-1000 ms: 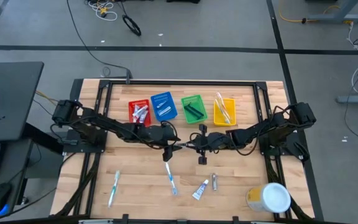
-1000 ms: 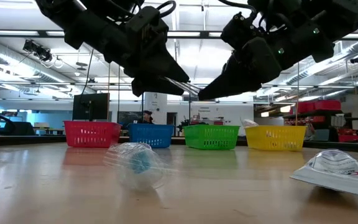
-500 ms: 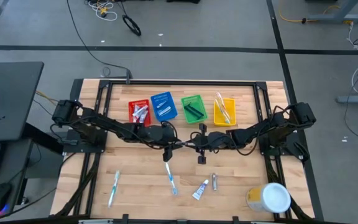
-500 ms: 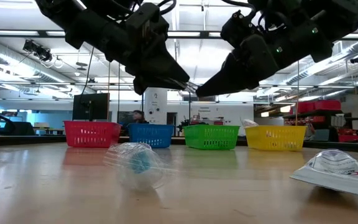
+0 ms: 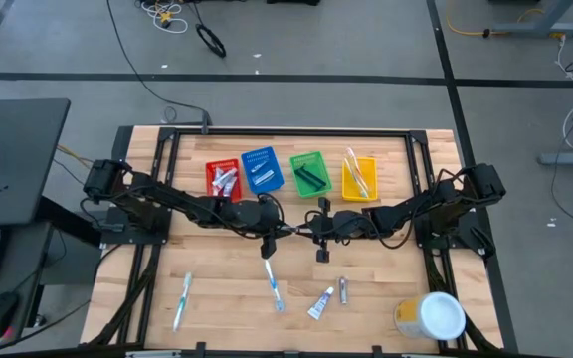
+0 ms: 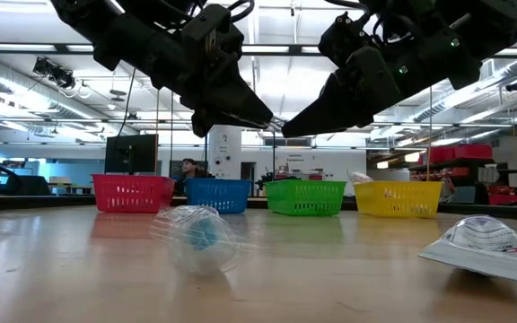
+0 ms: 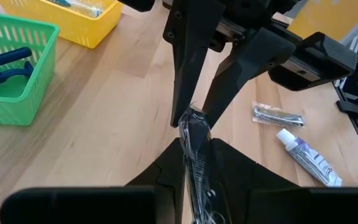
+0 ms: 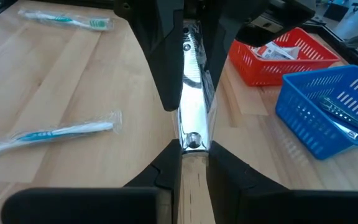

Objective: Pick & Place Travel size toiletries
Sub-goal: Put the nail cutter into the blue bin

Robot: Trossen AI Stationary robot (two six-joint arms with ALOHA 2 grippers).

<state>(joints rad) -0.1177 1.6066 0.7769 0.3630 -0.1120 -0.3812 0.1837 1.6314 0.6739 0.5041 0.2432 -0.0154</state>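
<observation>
A slim silvery toiletry in a clear wrapper [image 8: 190, 74] hangs in the air over the table's middle, between my two grippers. My left gripper [image 5: 288, 232] is shut on one end and my right gripper [image 5: 312, 231] on the other; they meet tip to tip [image 6: 276, 126]. On the table near the front lie two wrapped toothbrushes [image 5: 182, 301] [image 5: 273, 285], a white toothpaste tube [image 5: 320, 303] and a small silvery packet [image 5: 343, 289]. My left gripper pinches the wrapped toiletry's left end [image 7: 194, 140] between its two fingers. The fingers come slanting down from the table's left and lie along the item, which is clear of the table. My right gripper pinches the toiletry's right end [image 8: 193, 142] between its two fingers, coming slanting down from the table's right, along the item. The item runs straight on from its fingertips to the left gripper, lifted clear and about level.
Four bins stand in a row at the back: red [image 5: 224, 179], blue [image 5: 261, 169], green [image 5: 309, 173], yellow [image 5: 358, 177], each with items inside. A yellow tub with a white lid [image 5: 431, 316] stands at the front right corner.
My left gripper has shut on the wrapped toiletry's free end, its fingers drawing together around it. Both arms and the item have stayed where they were, above the table's middle.
</observation>
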